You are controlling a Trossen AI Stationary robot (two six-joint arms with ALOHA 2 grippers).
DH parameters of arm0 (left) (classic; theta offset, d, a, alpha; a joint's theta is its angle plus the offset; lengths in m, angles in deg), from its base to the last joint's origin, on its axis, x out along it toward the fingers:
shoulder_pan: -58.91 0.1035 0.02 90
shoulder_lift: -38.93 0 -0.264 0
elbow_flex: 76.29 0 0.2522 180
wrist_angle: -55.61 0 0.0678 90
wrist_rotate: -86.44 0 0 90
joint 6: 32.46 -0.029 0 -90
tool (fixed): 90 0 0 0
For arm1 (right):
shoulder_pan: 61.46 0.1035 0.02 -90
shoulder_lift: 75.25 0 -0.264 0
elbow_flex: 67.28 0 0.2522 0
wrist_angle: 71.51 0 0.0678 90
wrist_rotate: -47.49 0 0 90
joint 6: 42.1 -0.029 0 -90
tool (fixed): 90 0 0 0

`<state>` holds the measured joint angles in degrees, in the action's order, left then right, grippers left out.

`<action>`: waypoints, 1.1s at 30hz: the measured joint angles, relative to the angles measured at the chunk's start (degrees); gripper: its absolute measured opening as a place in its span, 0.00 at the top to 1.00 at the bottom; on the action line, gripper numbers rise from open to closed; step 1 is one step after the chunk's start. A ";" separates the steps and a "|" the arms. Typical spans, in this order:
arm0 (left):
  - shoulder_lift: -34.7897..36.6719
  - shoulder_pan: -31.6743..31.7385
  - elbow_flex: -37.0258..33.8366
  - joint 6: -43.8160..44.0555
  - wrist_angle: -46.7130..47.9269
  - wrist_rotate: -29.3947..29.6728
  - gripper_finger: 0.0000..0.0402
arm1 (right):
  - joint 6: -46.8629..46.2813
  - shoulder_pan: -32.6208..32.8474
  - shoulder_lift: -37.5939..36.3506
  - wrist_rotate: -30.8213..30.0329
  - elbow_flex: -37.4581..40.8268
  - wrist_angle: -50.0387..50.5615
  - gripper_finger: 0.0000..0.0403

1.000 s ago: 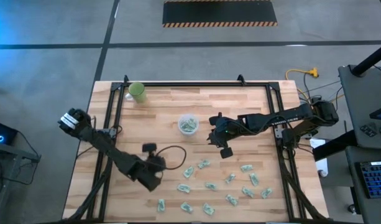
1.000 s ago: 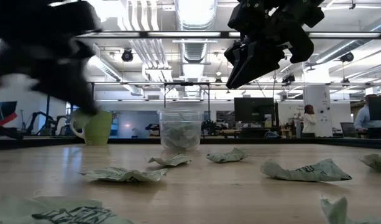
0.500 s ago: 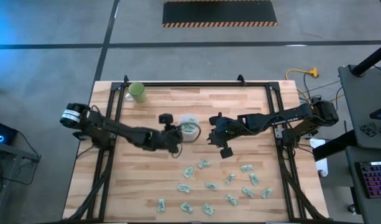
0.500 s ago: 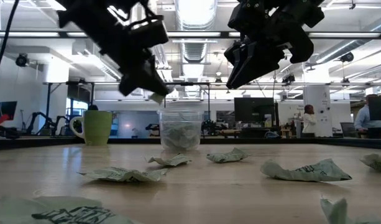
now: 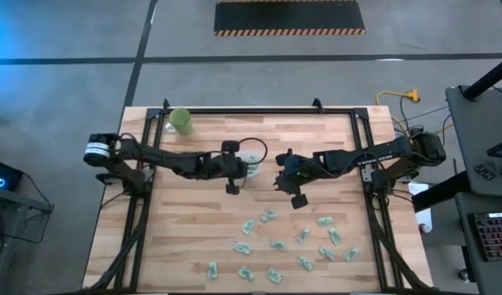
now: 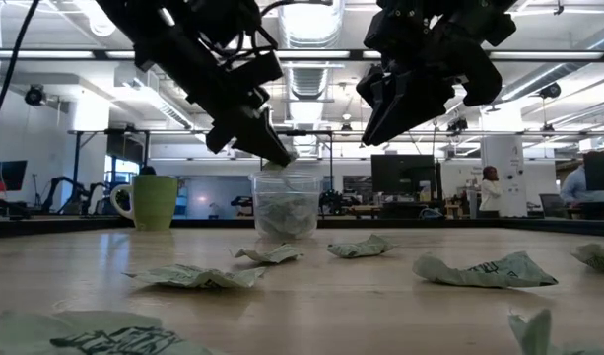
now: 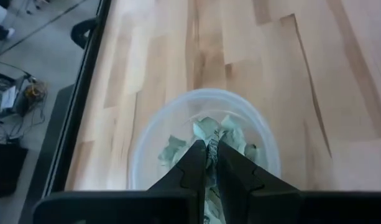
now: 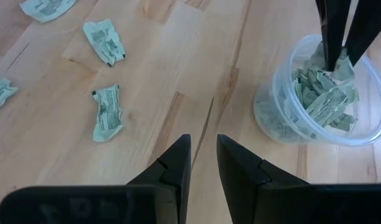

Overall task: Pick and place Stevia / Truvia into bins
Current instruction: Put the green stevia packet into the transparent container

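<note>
The clear cup [image 5: 251,164] stands mid-table with several green-white packets inside it [image 8: 321,102]. My left gripper [image 7: 206,152] hangs over the cup's mouth, shut on one packet. Just right of the cup, my right gripper [image 8: 202,158] hovers above the bare wood [image 5: 281,182]. It is mostly shut, with nothing between its fingers. Several loose packets [image 5: 271,244] lie flat on the near right part of the table. My left gripper pinches a crumpled packet [image 8: 340,62] between its two fingertips. The fingers [image 6: 267,138] slant down from the table's left. The packet hangs at the tips over the cup's mouth [image 7: 146,140], clear of the table. Whether it touches the packets inside I cannot tell.
An opaque green mug [image 5: 182,121] stands at the far left corner. A black frame [image 5: 259,110] rims the table. Bare wood lies left of the cup and along the near left side.
My left gripper, still shut on its packet, has swung from the near left part of the table toward the far edge and the right. It has rolled on the way and now hangs over the clear cup.
</note>
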<state>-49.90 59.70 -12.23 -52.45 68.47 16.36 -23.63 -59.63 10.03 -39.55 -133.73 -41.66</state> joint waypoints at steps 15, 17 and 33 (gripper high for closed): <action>0.00 0.00 0.50 -2.91 -0.22 -0.02 0.64 | -1.51 0.04 0.00 0.55 0.31 -0.54 0.83; 0.52 -0.17 0.61 -2.36 0.02 0.00 0.60 | -1.79 0.00 0.00 3.26 1.00 -1.64 0.83; 16.11 -12.94 -6.05 15.84 9.70 -0.82 0.54 | -2.77 3.87 0.07 15.54 15.26 -29.38 0.83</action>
<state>-33.79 46.76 -18.28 -36.61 78.16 15.54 -26.40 -55.76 10.09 -24.01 -118.47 -71.03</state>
